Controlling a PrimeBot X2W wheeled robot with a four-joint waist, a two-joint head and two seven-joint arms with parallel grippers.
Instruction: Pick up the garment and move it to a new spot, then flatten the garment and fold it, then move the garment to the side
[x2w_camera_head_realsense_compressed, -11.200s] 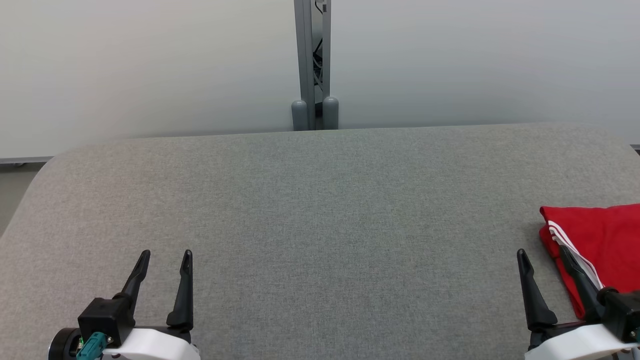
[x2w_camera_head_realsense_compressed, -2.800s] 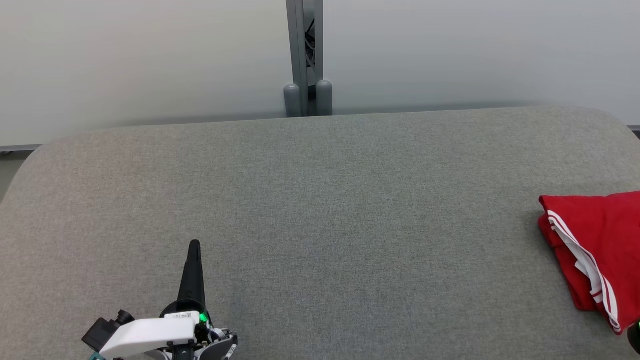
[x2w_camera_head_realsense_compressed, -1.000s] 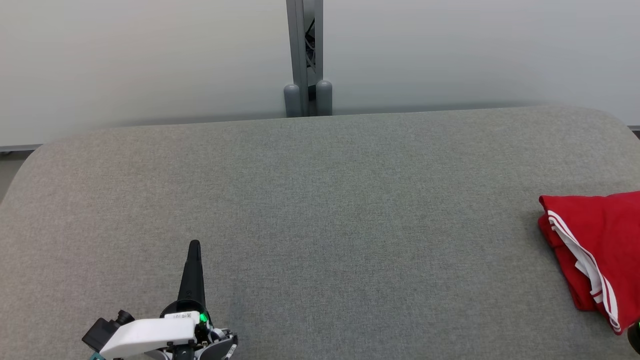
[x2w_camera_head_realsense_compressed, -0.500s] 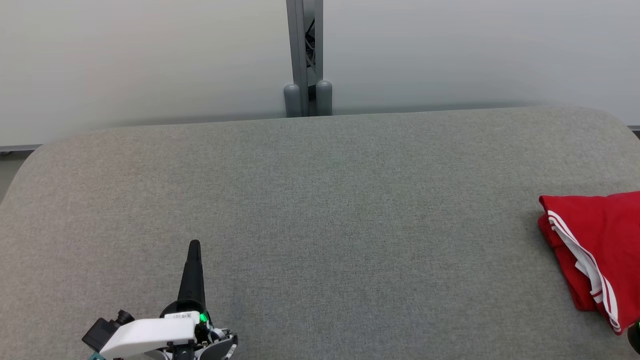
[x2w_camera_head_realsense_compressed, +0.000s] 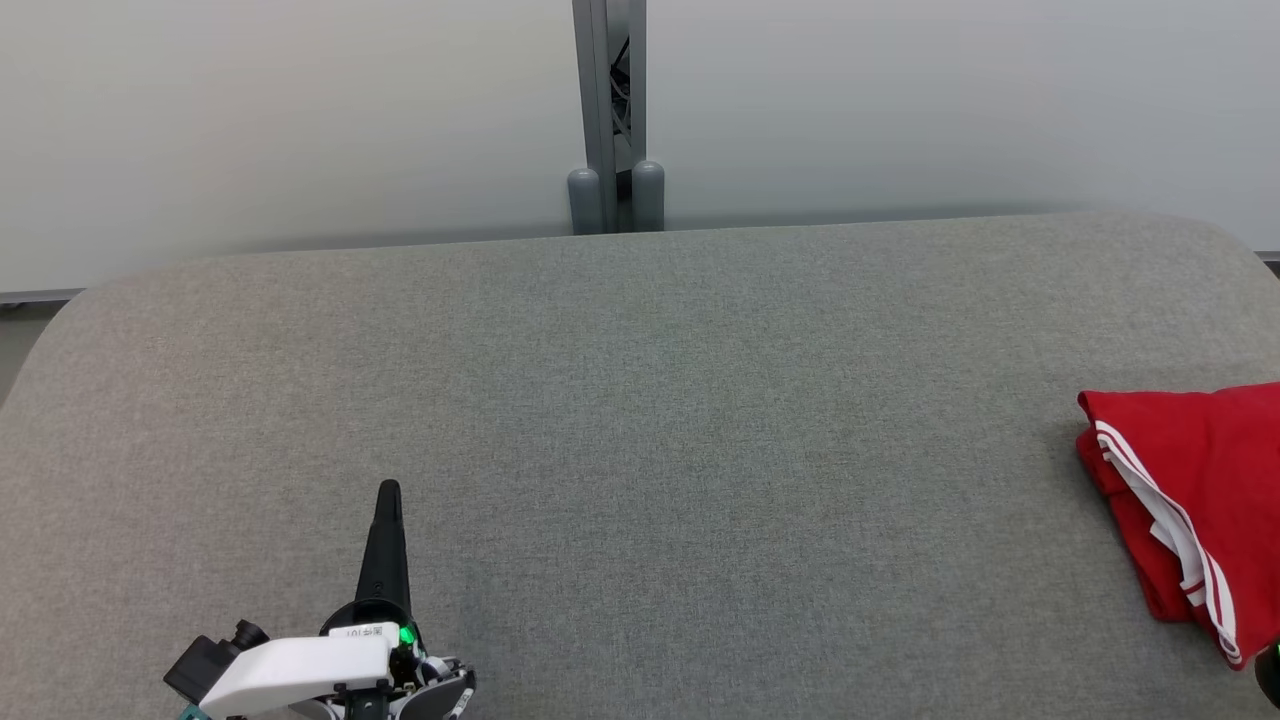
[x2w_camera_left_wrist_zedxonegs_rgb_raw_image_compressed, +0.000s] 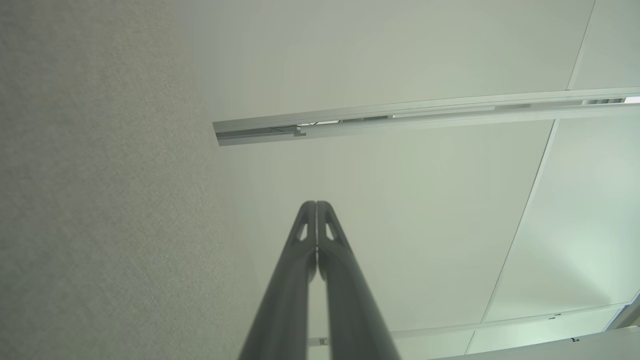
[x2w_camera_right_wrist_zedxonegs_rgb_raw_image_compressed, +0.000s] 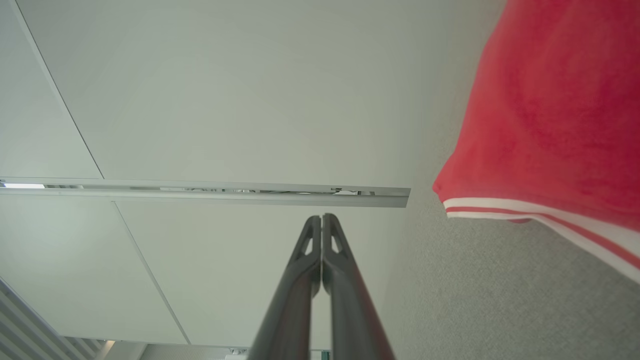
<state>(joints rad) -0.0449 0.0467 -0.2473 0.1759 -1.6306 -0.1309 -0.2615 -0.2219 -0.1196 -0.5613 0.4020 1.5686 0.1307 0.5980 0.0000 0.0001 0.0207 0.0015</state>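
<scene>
The left claw (x2w_camera_head_realsense_compressed: 388, 490) and right claw (x2w_camera_right_wrist_zedxonegs_rgb_raw_image_compressed: 321, 217) are both pinched shut and empty. They stood open earlier and have not moved since closing. The folded red garment (x2w_camera_head_realsense_compressed: 1195, 470) lies at the bench's (x2w_camera_head_realsense_compressed: 640, 400) right edge, so the task looks finished.

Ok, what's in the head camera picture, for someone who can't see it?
A folded red garment with white stripes lies at the picture's right edge on a grey fabric table. The robot's left gripper, jaws shut, is at lower left.
</scene>
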